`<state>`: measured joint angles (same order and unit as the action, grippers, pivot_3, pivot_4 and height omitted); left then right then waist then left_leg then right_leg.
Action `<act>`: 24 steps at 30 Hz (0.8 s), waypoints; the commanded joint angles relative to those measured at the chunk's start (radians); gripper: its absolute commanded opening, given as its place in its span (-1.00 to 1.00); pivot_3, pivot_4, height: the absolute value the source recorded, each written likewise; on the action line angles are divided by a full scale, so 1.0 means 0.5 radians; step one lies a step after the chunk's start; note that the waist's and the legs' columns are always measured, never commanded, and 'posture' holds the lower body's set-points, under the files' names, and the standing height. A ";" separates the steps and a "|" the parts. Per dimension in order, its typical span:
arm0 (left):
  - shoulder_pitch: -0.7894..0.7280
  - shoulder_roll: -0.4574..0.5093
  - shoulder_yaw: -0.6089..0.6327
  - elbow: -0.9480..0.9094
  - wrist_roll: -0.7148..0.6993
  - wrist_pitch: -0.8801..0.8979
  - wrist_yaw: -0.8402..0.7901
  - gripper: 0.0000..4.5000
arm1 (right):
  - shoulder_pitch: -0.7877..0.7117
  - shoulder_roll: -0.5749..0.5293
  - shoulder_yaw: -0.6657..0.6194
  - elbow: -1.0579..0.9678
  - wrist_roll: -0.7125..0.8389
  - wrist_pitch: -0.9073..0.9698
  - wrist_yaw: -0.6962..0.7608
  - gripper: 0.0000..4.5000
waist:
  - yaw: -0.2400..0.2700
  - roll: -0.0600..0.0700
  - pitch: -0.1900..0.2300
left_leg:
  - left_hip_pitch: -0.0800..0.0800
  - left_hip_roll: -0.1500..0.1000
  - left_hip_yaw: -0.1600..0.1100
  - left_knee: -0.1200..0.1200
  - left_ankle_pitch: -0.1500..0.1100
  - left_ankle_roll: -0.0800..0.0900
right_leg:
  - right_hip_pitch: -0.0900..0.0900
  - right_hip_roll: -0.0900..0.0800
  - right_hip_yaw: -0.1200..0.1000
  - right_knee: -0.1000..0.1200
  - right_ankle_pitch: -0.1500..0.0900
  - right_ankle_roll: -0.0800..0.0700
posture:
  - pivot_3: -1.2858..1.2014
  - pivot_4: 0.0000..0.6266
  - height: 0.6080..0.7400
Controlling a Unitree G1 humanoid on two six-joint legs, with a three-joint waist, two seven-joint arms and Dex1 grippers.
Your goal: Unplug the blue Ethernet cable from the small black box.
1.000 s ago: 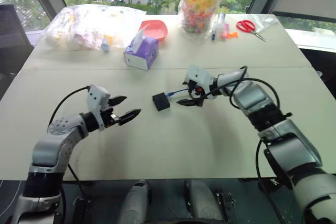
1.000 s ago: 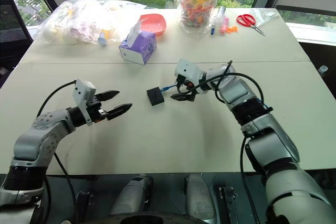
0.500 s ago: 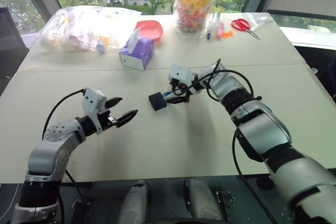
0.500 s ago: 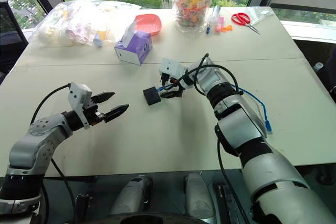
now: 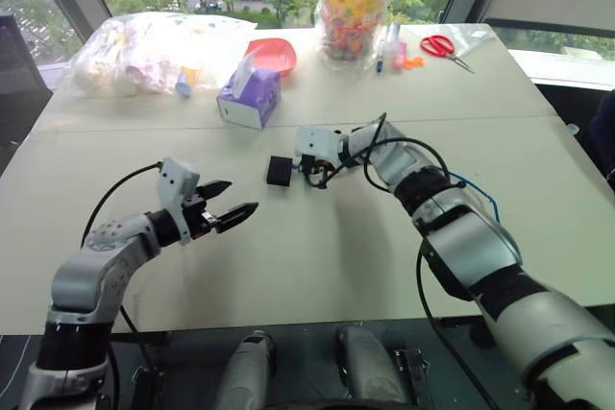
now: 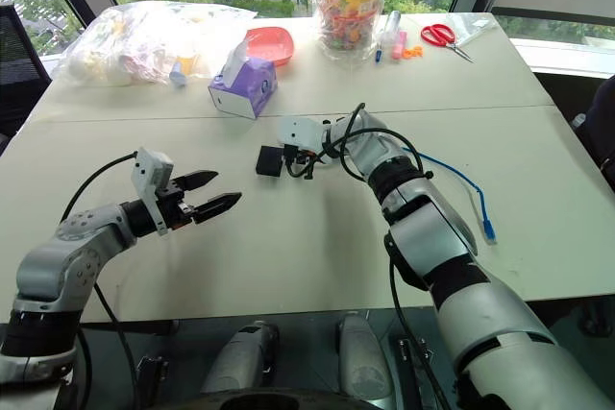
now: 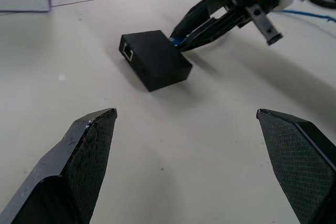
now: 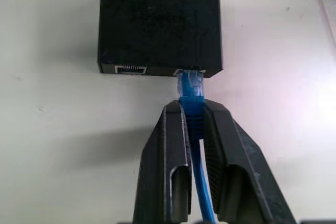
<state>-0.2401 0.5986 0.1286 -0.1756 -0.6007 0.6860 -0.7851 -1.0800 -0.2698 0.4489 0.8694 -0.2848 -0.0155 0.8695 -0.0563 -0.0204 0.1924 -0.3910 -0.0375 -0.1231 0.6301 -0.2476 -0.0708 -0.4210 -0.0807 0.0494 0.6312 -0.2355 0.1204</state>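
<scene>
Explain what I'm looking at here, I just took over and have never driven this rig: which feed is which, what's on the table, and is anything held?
Two feeds come from the humanoid's head, looking down over both arms onto a table. The other two come from cameras on each wrist, looking along that arm's two black fingers.

The right end effector is shut on the blue Ethernet cable just behind its plug, which sits in a port of the small black box. The cable's far end trails off toward the table's right side. The left end effector hangs open and empty, aimed toward the box from a distance.

At the back of the table lie a purple tissue box, a red bowl, a jar of sweets, red scissors and a plastic bag.
</scene>
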 commanded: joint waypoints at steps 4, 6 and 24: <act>-0.294 0.082 -0.017 0.159 -0.136 0.189 -0.224 1.00 | 0.388 -0.311 -0.141 -1.131 -0.144 -0.193 -0.282 -0.98 | 0.009 0.000 0.000 | -0.002 0.000 0.000 -0.002 0.000 0.000 | -0.004 0.000 0.000 -0.001 0.000 0.000 | 0.03 -0.52 1.00; -0.363 0.100 -0.024 0.204 -0.155 0.231 -0.273 1.00 | 0.482 -0.375 -0.168 -1.320 -0.201 -0.234 -0.365 -0.98 | 0.000 0.000 0.000 | -0.002 0.000 0.000 -0.003 0.000 0.000 | -0.004 0.000 0.000 -0.001 0.000 0.000 | 0.03 -0.52 1.00; -0.777 0.016 -0.103 0.413 -0.267 0.427 -0.539 1.00 | 0.863 -0.521 -0.246 -2.154 -0.169 -0.231 -0.236 -0.98 | 0.019 -0.001 0.000 | -0.001 0.001 0.002 0.000 0.000 0.000 | -0.001 0.000 0.000 -0.001 0.000 0.000 | 0.03 -0.52 1.00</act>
<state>-0.6150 0.6049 0.0617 0.0491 -0.7120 0.9036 -1.0428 -0.6351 -0.5308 0.3417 -0.1566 -0.3862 -0.1294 0.7492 -0.0468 -0.0210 0.1924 -0.3917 -0.0371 -0.1223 0.6304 -0.2475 -0.0709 -0.4213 -0.0809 0.0496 0.6307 -0.2357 0.1205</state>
